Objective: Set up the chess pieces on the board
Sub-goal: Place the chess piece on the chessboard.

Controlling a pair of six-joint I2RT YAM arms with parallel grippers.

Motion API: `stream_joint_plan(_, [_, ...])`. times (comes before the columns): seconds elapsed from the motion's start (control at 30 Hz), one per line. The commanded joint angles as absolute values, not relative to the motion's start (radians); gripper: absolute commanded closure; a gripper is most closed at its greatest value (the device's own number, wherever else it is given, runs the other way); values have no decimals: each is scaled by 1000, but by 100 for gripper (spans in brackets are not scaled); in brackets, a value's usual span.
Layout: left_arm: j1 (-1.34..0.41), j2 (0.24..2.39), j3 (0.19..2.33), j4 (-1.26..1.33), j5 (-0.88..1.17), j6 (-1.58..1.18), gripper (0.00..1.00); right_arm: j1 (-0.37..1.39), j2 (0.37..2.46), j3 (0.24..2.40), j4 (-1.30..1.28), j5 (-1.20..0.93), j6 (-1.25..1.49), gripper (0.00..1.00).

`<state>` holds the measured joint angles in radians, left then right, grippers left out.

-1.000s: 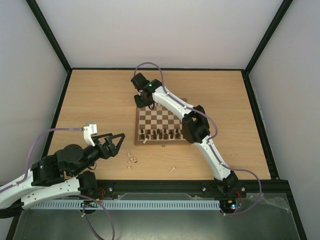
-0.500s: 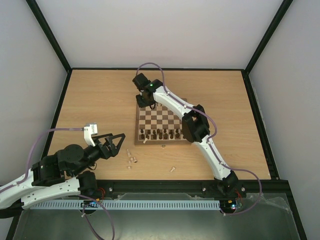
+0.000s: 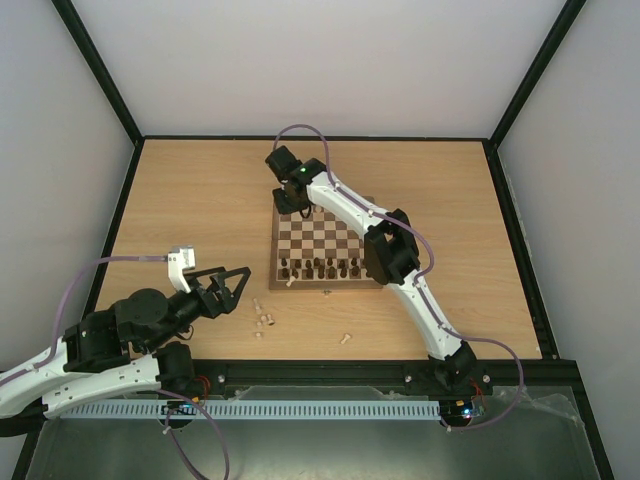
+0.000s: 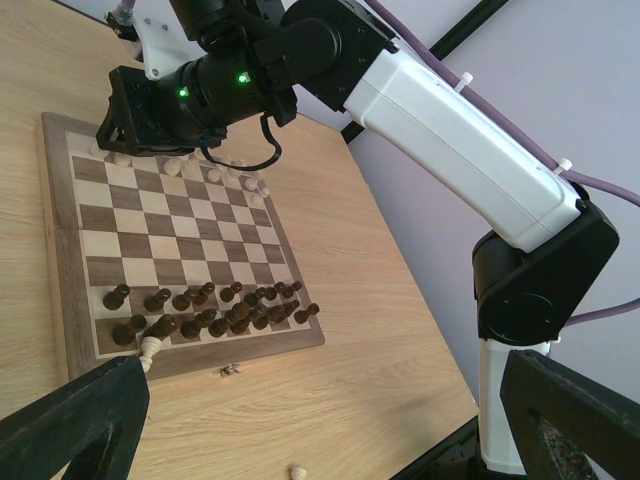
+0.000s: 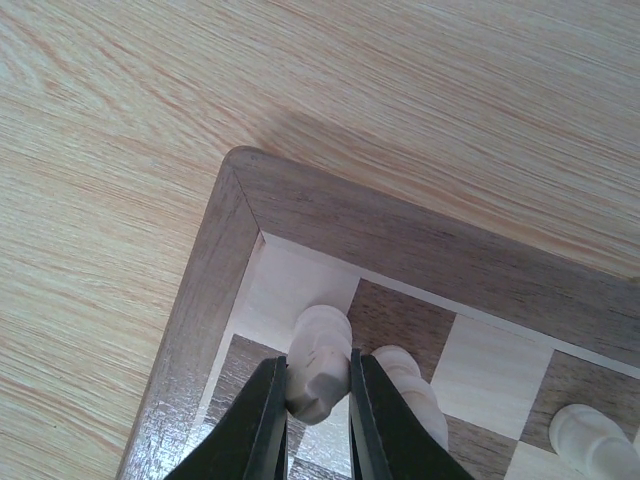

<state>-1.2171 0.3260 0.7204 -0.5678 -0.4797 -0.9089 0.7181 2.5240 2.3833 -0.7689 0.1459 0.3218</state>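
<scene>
The board (image 3: 322, 287) lies in the middle of the table. My right gripper (image 3: 296, 208) hangs over its far left corner. In the right wrist view that gripper (image 5: 318, 390) is shut on a pale chess piece (image 5: 322, 352) above the corner squares of the board (image 5: 400, 225). Another pale piece (image 5: 408, 388) stands right beside it, and one more (image 5: 585, 435) at the right. Several pale pieces (image 4: 205, 172) line the far row. My left gripper (image 3: 233, 285) is open over the table, left of the board, with nothing between its fingers (image 4: 70, 420).
Dark pieces (image 3: 320, 268) fill the board's near rows. Loose pale pieces (image 3: 265, 320) lie on the table near the left gripper, and one (image 3: 345, 338) lies nearer the front edge. One pale piece (image 4: 148, 349) stands by the board's near corner. A metal clasp (image 4: 229, 372) sits on the near border.
My right gripper has crept a little toward the board's far left corner with the pale piece in it. The left arm has not moved.
</scene>
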Motion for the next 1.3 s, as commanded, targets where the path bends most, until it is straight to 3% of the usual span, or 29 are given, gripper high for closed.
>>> stream_joint_plan(0.0, [-1216, 327, 713, -551, -501, -910, 1, 708, 2539, 2402, -836, 177, 328, 92])
stream_joint_plan(1.27, [-1216, 347, 710, -529, -495, -899, 1, 707, 2514, 2365, -852, 209, 313, 92])
